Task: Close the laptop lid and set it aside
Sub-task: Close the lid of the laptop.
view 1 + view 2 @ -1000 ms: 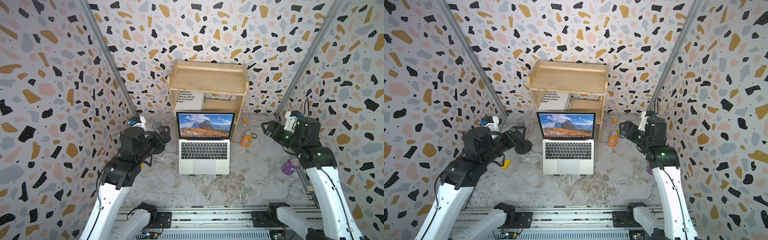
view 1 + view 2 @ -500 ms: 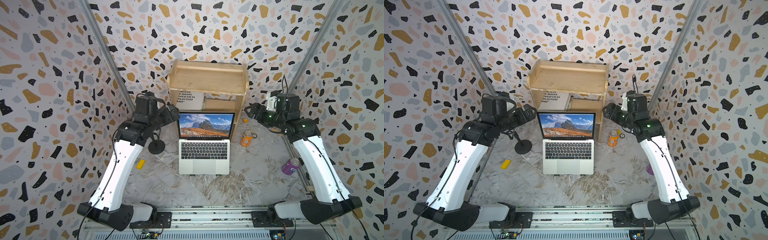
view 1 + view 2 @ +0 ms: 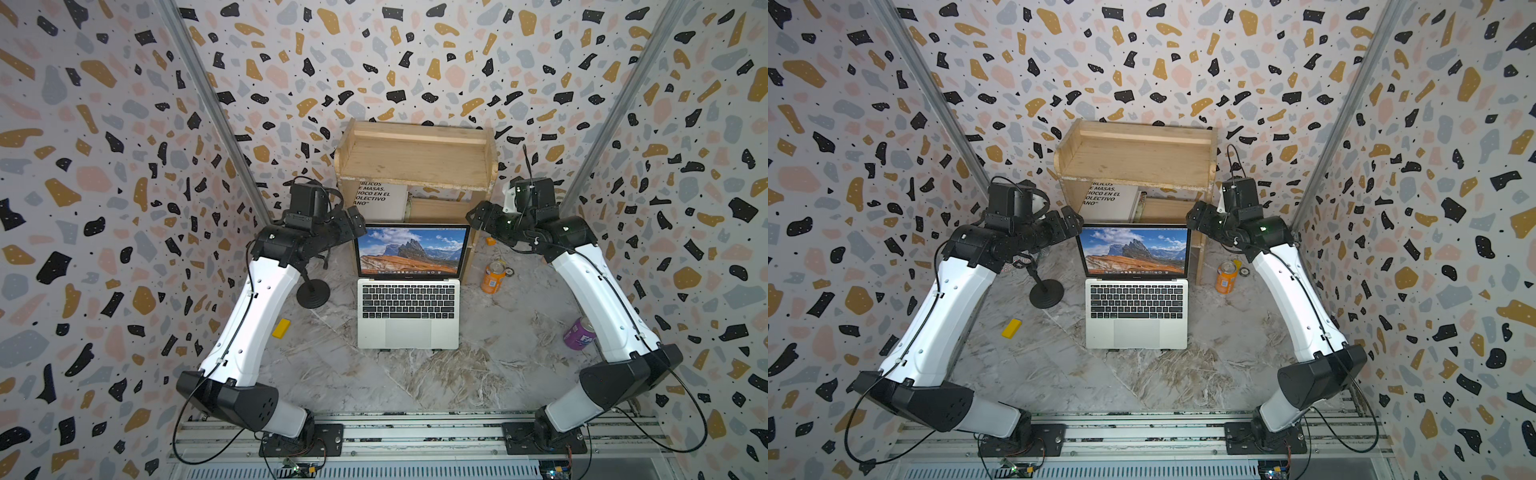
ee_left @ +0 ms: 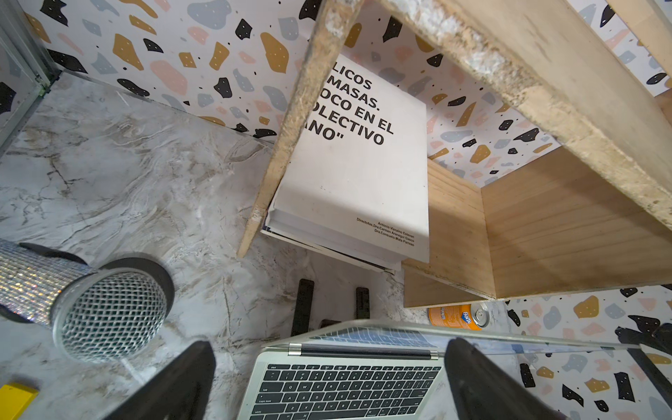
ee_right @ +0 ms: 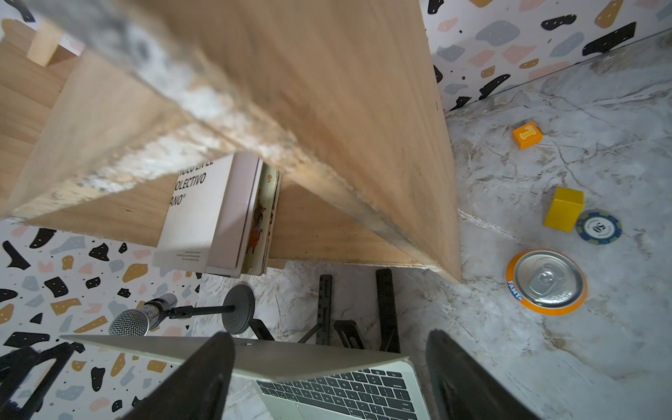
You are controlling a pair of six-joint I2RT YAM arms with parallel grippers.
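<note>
The silver-grey laptop [image 3: 409, 332] [image 3: 1136, 332] sits open in the middle of the marble table. Its lid [image 3: 411, 251] [image 3: 1133, 251] stands upright, showing a mountain picture. My left gripper [image 3: 357, 220] [image 3: 1073, 220] hovers open just off the lid's upper left corner. My right gripper [image 3: 473, 216] [image 3: 1194, 216] hovers open at the upper right corner. In the left wrist view the left gripper [image 4: 329, 349] frames the keyboard [image 4: 345, 385] and hinge with nothing between its fingers. In the right wrist view the right gripper [image 5: 329, 338] spans the lid's corner [image 5: 272, 356] without touching it.
A wooden shelf [image 3: 415, 158] with a white book [image 3: 380, 201] stands right behind the lid. A microphone stand [image 3: 312, 293] and a yellow block [image 3: 281, 328] are on the left. An orange can [image 3: 492, 277] and a purple can [image 3: 578, 332] are on the right. A black folding stand [image 5: 385, 309] lies under the laptop.
Both arms have reached forward to the lid's top corners. The lid has not moved.
</note>
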